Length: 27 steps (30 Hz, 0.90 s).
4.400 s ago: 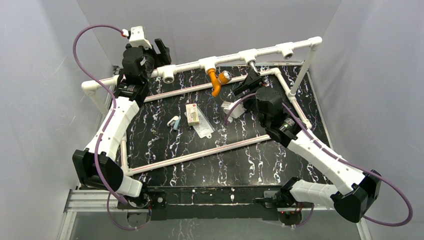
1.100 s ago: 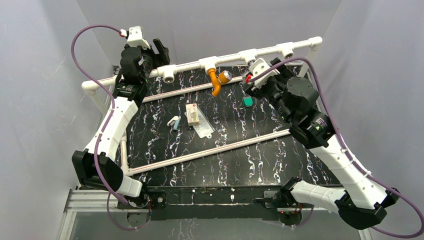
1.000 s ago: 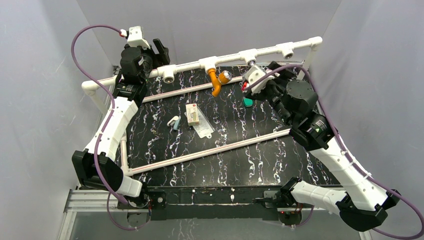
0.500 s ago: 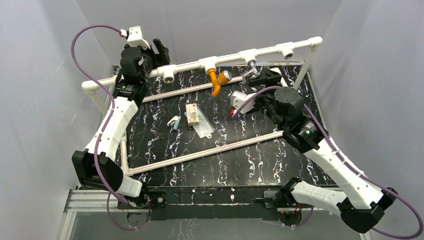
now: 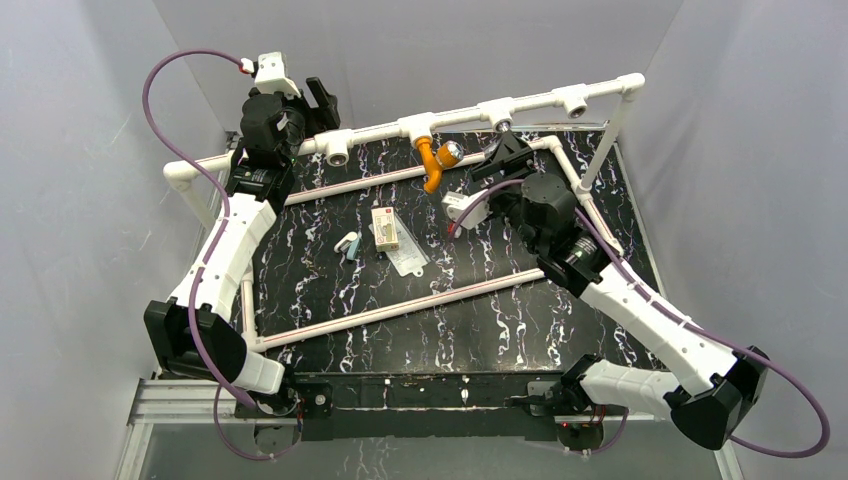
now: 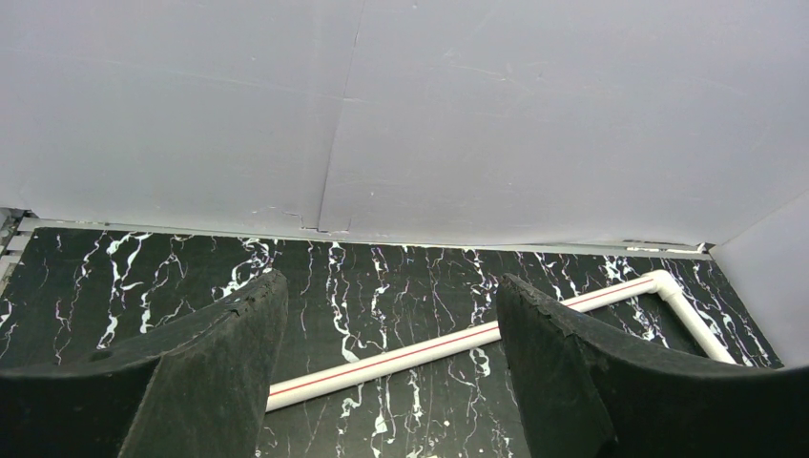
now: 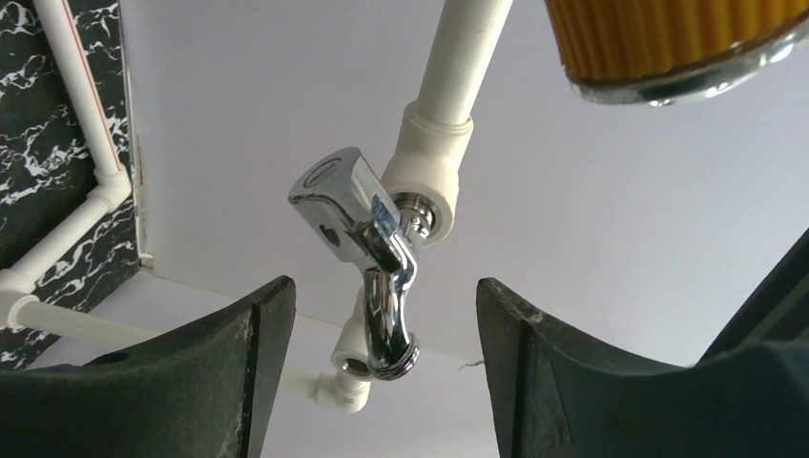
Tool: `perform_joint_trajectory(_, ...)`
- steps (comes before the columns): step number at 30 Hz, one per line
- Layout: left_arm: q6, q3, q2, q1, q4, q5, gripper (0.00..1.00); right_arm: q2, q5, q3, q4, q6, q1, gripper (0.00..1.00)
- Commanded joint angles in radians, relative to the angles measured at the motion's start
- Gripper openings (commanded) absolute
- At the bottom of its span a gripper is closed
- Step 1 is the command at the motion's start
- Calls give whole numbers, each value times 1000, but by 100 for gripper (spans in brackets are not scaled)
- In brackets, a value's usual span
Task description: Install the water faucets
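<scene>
A silvery chrome water faucet (image 7: pixel 367 253) hangs screwed into a white tee socket (image 7: pixel 429 176) of the raised pipe. My right gripper (image 7: pixel 382 284) is open, with the spout tip between its fingers and touching neither. From above, that gripper (image 5: pixel 503 155) sits just below the chrome faucet (image 5: pixel 503 127). The orange water faucet (image 5: pixel 432 160) sits in the neighbouring tee, and its ribbed body (image 7: pixel 668 33) fills the wrist view's top right. My left gripper (image 5: pixel 320 95) is open and empty at the back left, far from both; its wrist view has the gripper (image 6: pixel 388 280) over the marbled floor.
The white pipe frame (image 5: pixel 560 100) runs along the back with two open tee sockets (image 5: pixel 337 155). A thin white pipe (image 6: pixel 401 355) lies on the black marbled base. A small box (image 5: pixel 385 227), a clear bag (image 5: pixel 408 258) and a small pale part (image 5: pixel 347 244) lie mid-table.
My right arm swung back from the right side and rolled its wrist over, bringing the open jaws under the chrome faucet. It now covers the small green block. The left arm stayed still.
</scene>
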Motion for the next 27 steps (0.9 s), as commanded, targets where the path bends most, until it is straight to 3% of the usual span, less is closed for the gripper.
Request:
perform_joint_trajectory(1,13,-102,98,11,-312,31,77,8,21,3,144,-62,-2,74)
perform_joint_trajectory(18,14,-103,100,11,-312,33,77,44,21,-44,258,55,-44,36)
perform_joint_trajectory(21,14,-103,99,11,-311,33,77,41,20,-55,263,103,-45,25)
perform_joint_trajectory(25,15,-103,98,11,-312,32,77,37,17,-65,281,214,-48,3)
perform_joint_trajectory(27,15,-104,98,11,-312,31,77,32,12,-80,302,272,-49,1)
